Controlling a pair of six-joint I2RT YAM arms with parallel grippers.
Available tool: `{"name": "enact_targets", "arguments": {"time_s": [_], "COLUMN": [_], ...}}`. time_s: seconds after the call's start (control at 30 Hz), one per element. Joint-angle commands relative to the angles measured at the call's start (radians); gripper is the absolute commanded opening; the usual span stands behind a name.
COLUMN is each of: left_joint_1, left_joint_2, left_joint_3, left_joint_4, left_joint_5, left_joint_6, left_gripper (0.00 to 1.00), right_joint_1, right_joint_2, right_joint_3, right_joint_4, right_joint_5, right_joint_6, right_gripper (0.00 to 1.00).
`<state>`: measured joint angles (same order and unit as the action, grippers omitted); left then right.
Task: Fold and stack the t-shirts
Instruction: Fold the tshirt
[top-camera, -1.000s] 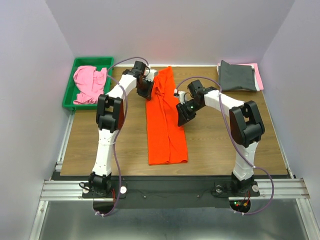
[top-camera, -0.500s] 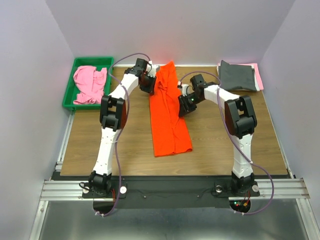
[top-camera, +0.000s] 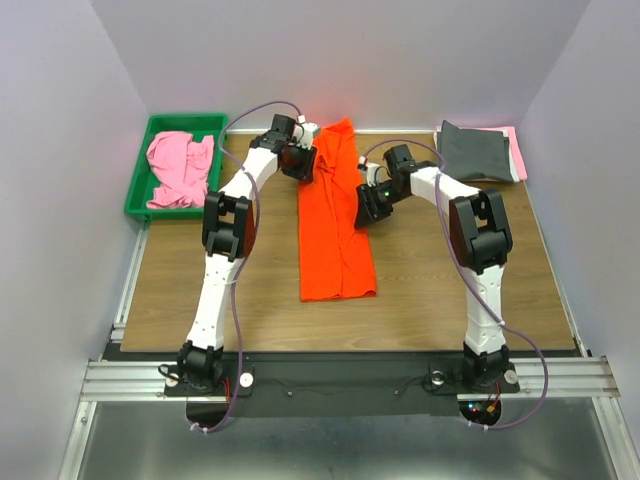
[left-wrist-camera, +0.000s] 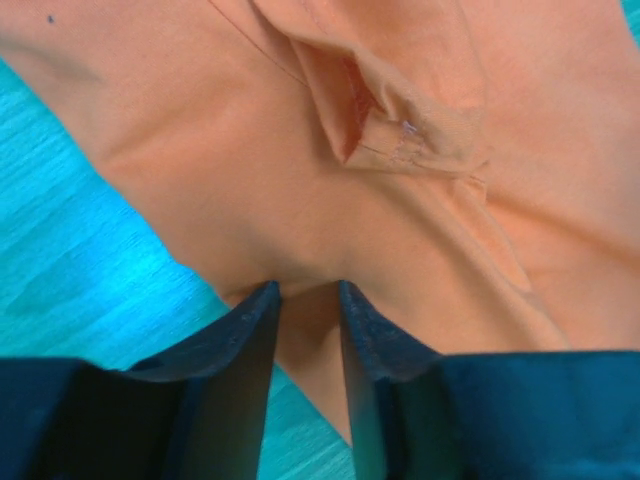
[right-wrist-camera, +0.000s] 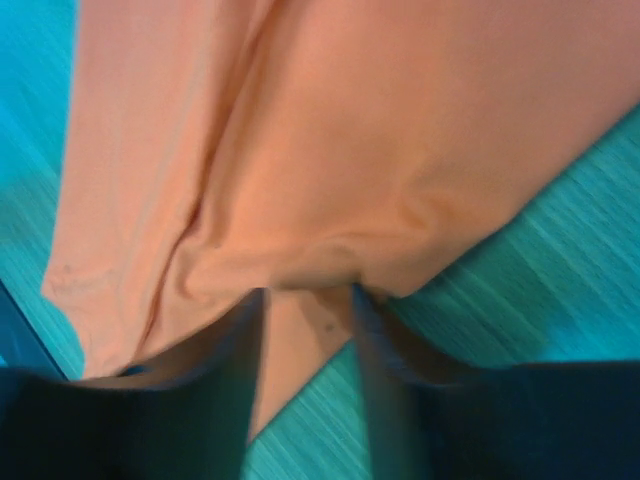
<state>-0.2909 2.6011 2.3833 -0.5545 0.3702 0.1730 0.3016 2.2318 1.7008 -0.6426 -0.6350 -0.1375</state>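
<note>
Dragged farther up the tabletop, the orange t-shirt lies folded lengthwise. The right hand is open around its edge; the left hand straddles cloth, grip unclear. Next comes a crosswise fold.

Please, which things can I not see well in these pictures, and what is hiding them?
Left pincer, left wrist view: the orange t-shirt fills the gap, so whether it is clamped is hidden.
Right pincer, right wrist view: blur smears its fingers.
Top view: the pink t-shirt is mostly covered by the dark grey t-shirt.
Top view: pink cloth in the green tray is crumpled and small; one shirt or several, unclear.
</note>
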Motion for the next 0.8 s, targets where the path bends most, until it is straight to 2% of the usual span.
{"name": "enact_targets", "arguments": {"time_s": [0.0, 0.03, 0.07, 0.1, 0.2, 0.23, 0.27, 0.37, 0.4, 0.47, 0.5, 0.53, 0.57, 0.6, 0.67, 0.73, 0.77], "left_joint_1": [0.016, 0.015, 0.016, 0.016, 0.016, 0.016, 0.016, 0.018, 0.019, 0.019, 0.019, 0.021, 0.019, 0.019, 0.019, 0.019, 0.019], "left_joint_2": [-0.08, -0.11, -0.139, -0.197, -0.313, -0.34, -0.369, -0.504, -0.591, -0.694, -0.804, -0.858, -0.965, -1.013, -1.094, -1.171, -1.205], "left_joint_3": [-0.048, -0.064, -0.081, -0.093, -0.122, -0.128, -0.134, -0.202, -0.234, -0.359, -0.418, -0.531, -0.65, -0.714, -0.82, -0.926, -0.947], "left_joint_4": [0.014, 0.028, 0.036, 0.038, 0.048, 0.042, 0.036, 0.036, 0.05, 0.12, 0.161, 0.248, 0.301, 0.409, 0.488, 0.499, 0.47], "left_joint_5": [0.037, 0.055, 0.068, 0.078, 0.098, 0.107, 0.117, 0.137, 0.141, 0.128, 0.115, 0.099, 0.078, 0.061, 0.035, 0.061, 0.088], "left_joint_6": [0.034, 0.039, 0.043, 0.049, 0.075, 0.082, 0.091, 0.138, 0.144, 0.16, 0.152, 0.155, 0.154, 0.145, 0.125, 0.155, 0.246], "left_gripper": [0.53, 0.56, 0.59, 0.66, 0.82, 0.93, 0.96, 0.97, 0.97, 0.98, 0.98, 0.98, 0.98, 0.98, 0.99, 0.99, 0.99], "right_joint_1": [-0.002, -0.002, -0.004, -0.001, 0.001, 0.001, 0.001, 0.001, 0.001, 0.001, 0.001, 0.001, 0.001, 0.001, 0.001, 0.001, 0.001], "right_joint_2": [-0.081, -0.098, -0.121, -0.154, -0.202, -0.236, -0.254, -0.359, -0.388, -0.463, -0.481, -0.51, -0.521, -0.528, -0.532, -0.531, -0.532], "right_joint_3": [-0.009, -0.004, 0.0, 0.008, 0.011, 0.005, 0.005, -0.01, -0.015, -0.02, -0.017, -0.015, -0.015, -0.01, -0.01, -0.026, -0.033], "right_joint_4": [0.027, 0.026, 0.024, 0.02, -0.022, -0.043, -0.051, -0.066, -0.065, -0.065, -0.062, -0.058, -0.048, -0.048, -0.048, -0.052, -0.055], "right_joint_5": [0.0, -0.017, -0.034, -0.061, -0.052, -0.045, -0.035, 0.012, 0.035, 0.061, 0.081, 0.086, 0.093, 0.093, 0.087, 0.066, 0.054], "right_joint_6": [-0.016, -0.016, -0.014, -0.022, -0.079, -0.099, -0.141, -0.249, -0.284, -0.377, -0.398, -0.422, -0.421, -0.413, -0.399, -0.381, -0.389], "right_gripper": [0.51, 0.59, 0.72, 0.81, 0.82, 0.82, 0.82, 0.84, 0.86, 0.92, 0.93, 0.99, 1.0, 1.0, 1.0, 1.0, 1.0]}}
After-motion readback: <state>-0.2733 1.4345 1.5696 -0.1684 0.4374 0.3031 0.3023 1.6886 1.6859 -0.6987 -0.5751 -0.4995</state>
